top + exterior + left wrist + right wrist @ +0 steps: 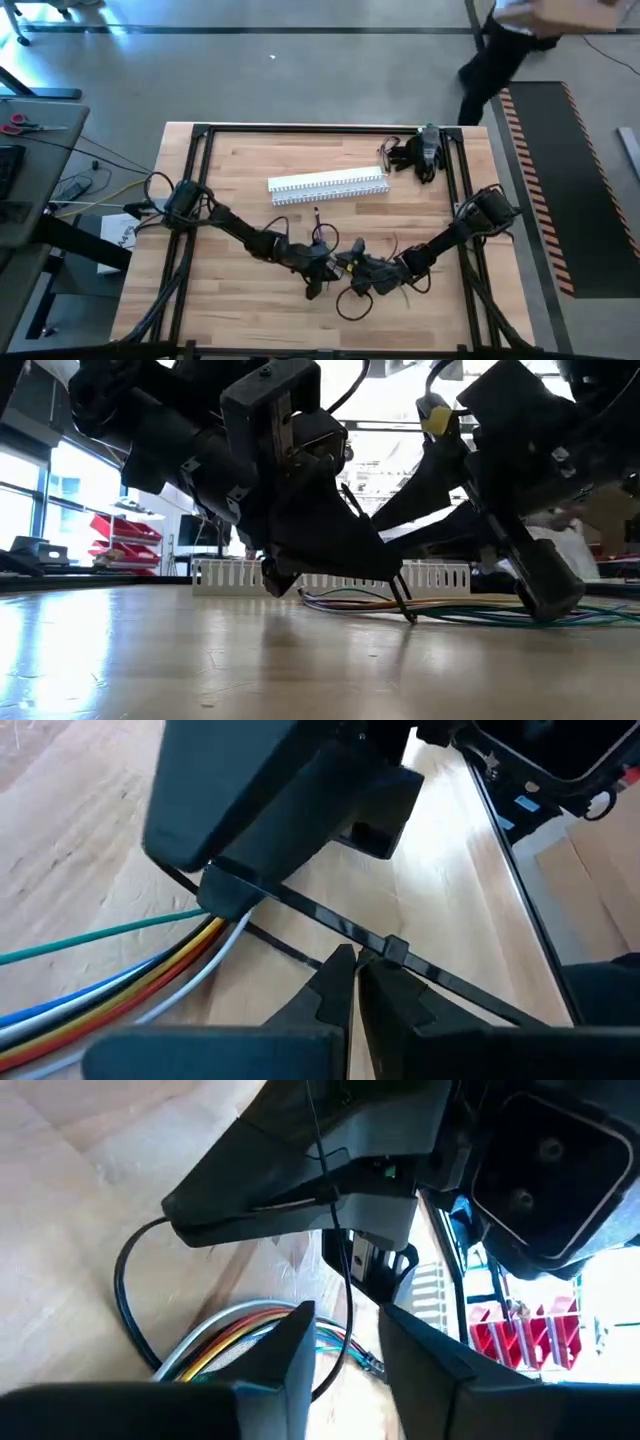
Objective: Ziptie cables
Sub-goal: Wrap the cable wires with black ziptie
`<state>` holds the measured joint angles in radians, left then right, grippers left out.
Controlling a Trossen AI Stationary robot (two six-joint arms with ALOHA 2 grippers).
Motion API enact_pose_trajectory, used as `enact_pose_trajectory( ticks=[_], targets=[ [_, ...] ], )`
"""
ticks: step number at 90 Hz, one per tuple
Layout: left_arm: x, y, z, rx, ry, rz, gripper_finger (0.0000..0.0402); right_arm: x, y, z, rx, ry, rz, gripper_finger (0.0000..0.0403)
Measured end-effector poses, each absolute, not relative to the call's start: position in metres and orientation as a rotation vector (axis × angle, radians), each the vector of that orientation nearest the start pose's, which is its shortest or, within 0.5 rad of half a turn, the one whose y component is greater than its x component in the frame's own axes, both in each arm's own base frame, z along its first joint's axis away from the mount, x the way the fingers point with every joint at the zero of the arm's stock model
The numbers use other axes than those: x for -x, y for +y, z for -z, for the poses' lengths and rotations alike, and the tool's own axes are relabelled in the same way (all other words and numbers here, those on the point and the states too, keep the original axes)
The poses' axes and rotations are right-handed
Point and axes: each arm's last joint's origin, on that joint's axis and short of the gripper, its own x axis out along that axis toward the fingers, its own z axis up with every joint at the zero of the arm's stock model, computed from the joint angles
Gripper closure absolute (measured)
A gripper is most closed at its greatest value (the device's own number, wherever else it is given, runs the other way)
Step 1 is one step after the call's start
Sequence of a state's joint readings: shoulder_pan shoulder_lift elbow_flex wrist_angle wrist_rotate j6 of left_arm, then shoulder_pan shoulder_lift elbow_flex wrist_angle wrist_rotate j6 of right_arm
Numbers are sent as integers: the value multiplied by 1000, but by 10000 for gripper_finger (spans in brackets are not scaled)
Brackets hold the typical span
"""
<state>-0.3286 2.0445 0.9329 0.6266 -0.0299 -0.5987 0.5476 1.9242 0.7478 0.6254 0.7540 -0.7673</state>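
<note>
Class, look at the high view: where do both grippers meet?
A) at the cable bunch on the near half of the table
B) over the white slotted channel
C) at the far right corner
A: the left gripper and right gripper meet at the cables, nearer than the white slotted channel.

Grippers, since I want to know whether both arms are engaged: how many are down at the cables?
2. The left gripper and the right gripper meet close together over the cables on the table. No other gripper shows.
</note>
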Motion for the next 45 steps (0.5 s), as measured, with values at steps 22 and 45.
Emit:
enact_pose_trajectory(
  ticks=[22,45],
  targets=[
    [-367,-126,-100,494,551,139,402,-297,159,-105,1077,499,-26,398],
    [-367,-127,-100,499,551,138,402,-299,162,-106,1091,507,-67,403]
  ],
)
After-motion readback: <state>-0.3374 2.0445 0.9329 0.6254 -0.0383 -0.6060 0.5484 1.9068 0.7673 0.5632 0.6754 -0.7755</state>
